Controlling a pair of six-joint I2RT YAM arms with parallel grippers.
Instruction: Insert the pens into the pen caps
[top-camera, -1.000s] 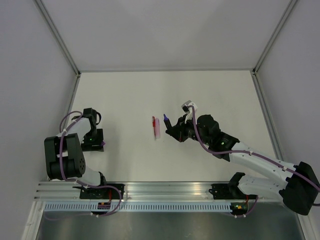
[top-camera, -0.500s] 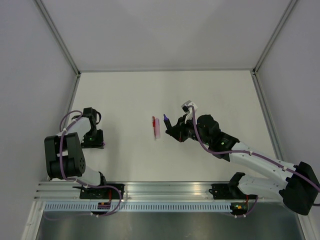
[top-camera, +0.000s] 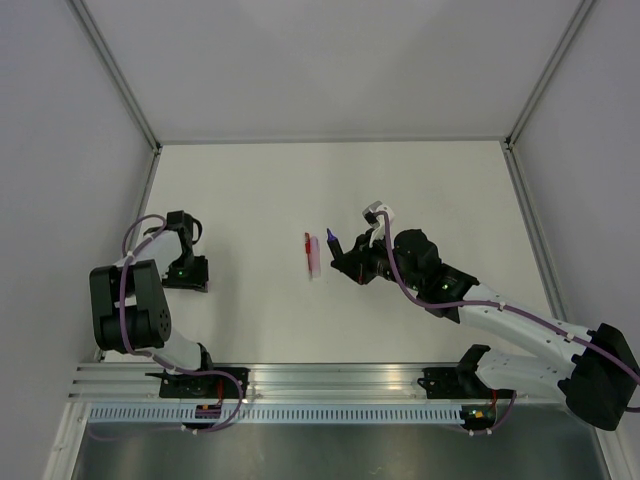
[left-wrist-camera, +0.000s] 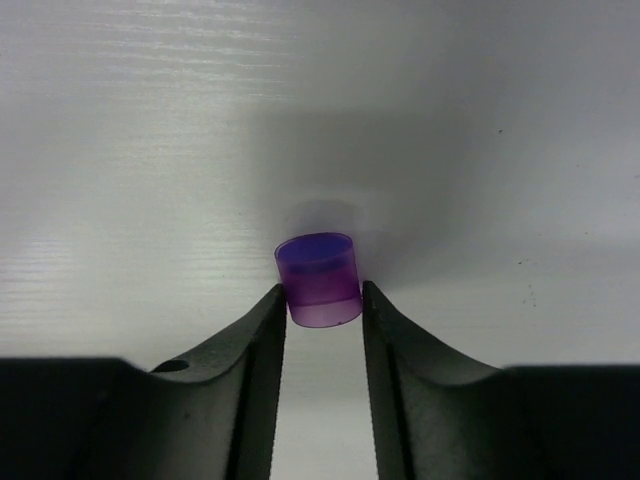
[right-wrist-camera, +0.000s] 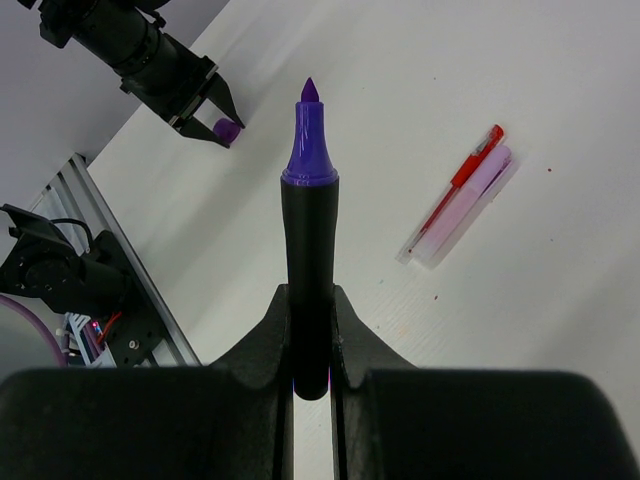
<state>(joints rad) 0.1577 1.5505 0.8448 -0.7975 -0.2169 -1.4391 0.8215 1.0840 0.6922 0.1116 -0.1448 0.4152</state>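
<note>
A small purple pen cap (left-wrist-camera: 319, 280) stands on the white table, between the open tips of my left gripper (left-wrist-camera: 322, 295). That gripper (top-camera: 192, 283) is low at the table's left side. My right gripper (right-wrist-camera: 311, 300) is shut on the dark purple-black pen (right-wrist-camera: 310, 200), whose bare purple tip points away, up and left toward the cap (right-wrist-camera: 228, 129). In the top view this pen (top-camera: 332, 240) hovers near the table's middle. A pale pink pen (top-camera: 314, 256) and a thinner red pen (top-camera: 307, 244) lie side by side just left of it.
Grey walls with metal frame posts (top-camera: 135, 105) enclose the table on three sides. The aluminium rail (top-camera: 320, 385) carrying both arm bases runs along the near edge. Purple cables (top-camera: 128, 300) loop around the left arm.
The left gripper's jaws have closed in from wide apart around the purple cap, and the left wrist has shifted slightly. The right arm and its pen have not moved.
</note>
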